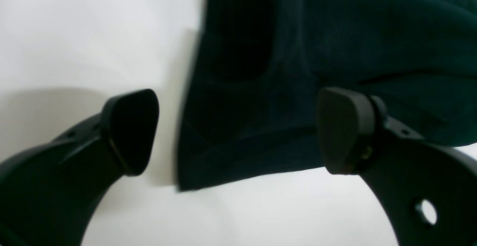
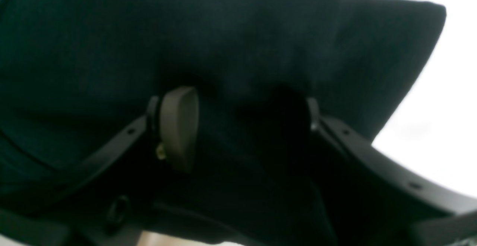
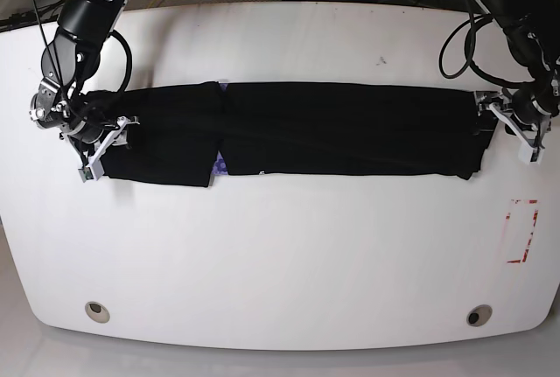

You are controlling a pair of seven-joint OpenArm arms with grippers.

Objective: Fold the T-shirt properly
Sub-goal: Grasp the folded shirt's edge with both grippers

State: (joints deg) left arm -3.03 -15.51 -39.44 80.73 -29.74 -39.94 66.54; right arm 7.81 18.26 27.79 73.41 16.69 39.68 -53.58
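The T-shirt lies flat on the white table as a long black band folded lengthwise, stretching across the table's far half from one arm to the other. A small purple-blue mark shows at its near edge, left of the middle in the base view. The left tool sits at the band's end on the base view's right; its two pads are spread wide, one over bare table and the other over the cloth, with a hemmed corner of the shirt lying between them and not pinched. The right tool is at the other end, its pads set apart above the black cloth, so it is not pinching the T-shirt. A red rectangle outline is marked on the table near the left arm
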